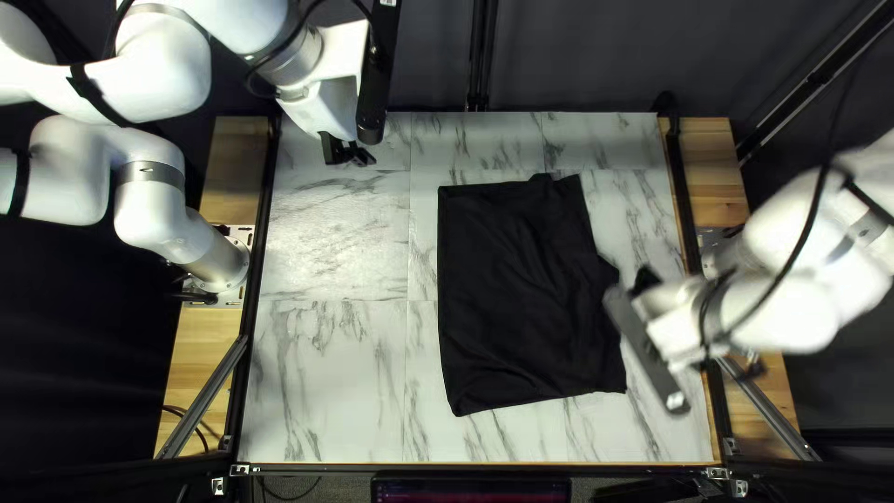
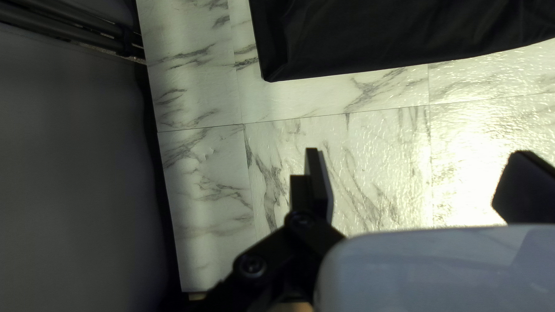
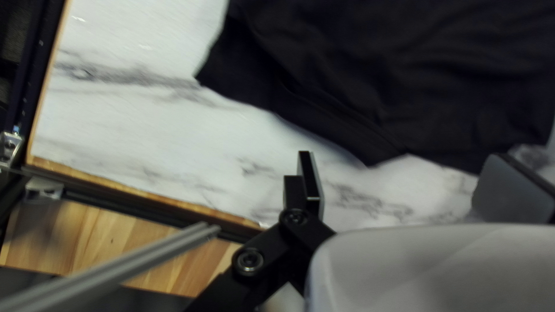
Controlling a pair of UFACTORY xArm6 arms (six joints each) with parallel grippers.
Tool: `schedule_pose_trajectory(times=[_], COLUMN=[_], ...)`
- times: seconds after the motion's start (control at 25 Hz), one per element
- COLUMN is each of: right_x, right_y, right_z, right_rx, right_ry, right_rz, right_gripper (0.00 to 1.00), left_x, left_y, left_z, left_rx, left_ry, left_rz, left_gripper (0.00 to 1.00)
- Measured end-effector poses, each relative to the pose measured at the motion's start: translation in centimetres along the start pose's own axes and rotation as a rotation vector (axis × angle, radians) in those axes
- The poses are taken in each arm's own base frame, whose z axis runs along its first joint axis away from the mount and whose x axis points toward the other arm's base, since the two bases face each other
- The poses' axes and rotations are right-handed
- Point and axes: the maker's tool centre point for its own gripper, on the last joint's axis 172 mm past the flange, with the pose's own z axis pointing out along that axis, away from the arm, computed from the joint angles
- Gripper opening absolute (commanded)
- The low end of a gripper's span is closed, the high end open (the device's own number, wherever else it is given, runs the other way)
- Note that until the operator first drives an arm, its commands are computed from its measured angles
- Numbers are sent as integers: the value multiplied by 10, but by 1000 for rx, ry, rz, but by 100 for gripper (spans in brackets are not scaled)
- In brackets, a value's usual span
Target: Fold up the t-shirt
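The black t-shirt (image 1: 521,289) lies fairly flat on the table, right of centre in the top left view, its right side uneven. My left gripper (image 1: 350,160) hangs over the far left of the table, apart from the cloth. In the left wrist view the left gripper (image 2: 410,179) is open over bare marble, with the shirt (image 2: 393,34) ahead. My right gripper (image 1: 643,284) is by the shirt's right edge in the top left view. In the right wrist view the right gripper (image 3: 396,179) stands open with empty fingers, the shirt (image 3: 404,81) just ahead.
The marble-patterned table (image 1: 326,373) has bare surface left of the shirt and a narrower strip in front. Black rails run along its sides, with wooden boards (image 1: 200,349) outside them. A grey metal bar (image 3: 133,260) crosses beside the table edge near my right gripper.
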Motion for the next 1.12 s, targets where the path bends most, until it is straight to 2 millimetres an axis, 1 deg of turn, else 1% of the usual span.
schedule_pose_trajectory(times=[0.04, 0.12, 0.24, 0.32, 0.48, 0.56, 0.64, 0.72, 0.8, 0.92, 0.96, 1.0, 1.04, 1.12], right_x=[-7, -16, -20, -20, -20, -20, -20, -20, -20, -20, -20, -20, -20, -20], right_y=[4, 4, -4, -4, -4, -4, -4, -4, -4, -4, -4, -4, -4, -4], right_z=[-3, -2, 5, 6, 6, 6, 6, 6, 6, 6, 6, 6, 6, 6], right_rx=[14, 33, 44, 45, 45, 45, 45, 45, 45, 45, 45, 45, 45, 45], right_ry=[9, 17, 28, 30, 30, 30, 30, 30, 30, 30, 30, 30, 30, 30], right_rz=[17, 40, 52, 54, 55, 55, 55, 55, 55, 55, 55, 55, 55, 55], right_gripper=[100, 100, 100, 100, 100, 100, 100, 100, 100, 100, 100, 100, 100, 100], left_x=[0, 0, 0, 3, 17, 27, 37, 47, 55, 59, 57, 52, 47, 37], left_y=[0, 0, 1, 11, 48, 74, 103, 133, 160, 192, 199, 201, 200, 194], left_z=[0, 0, 0, 2, 10, 18, 30, 47, 68, 109, 119, 125, 124, 117], left_rx=[0, 0, -2, -9, -17, -21, -24, -26, -24, -9, 1, 13, 29, 56], left_ry=[0, 0, 1, -1, -8, -12, -19, -27, -39, -61, -70, -79, -89, -105], left_rz=[0, 0, -2, 1, 18, 27, 37, 44, 47, 48, 47, 45, 42, 35], left_gripper=[100, 100, 100, 100, 100, 100, 100, 100, 100, 100, 100, 100, 100, 100])
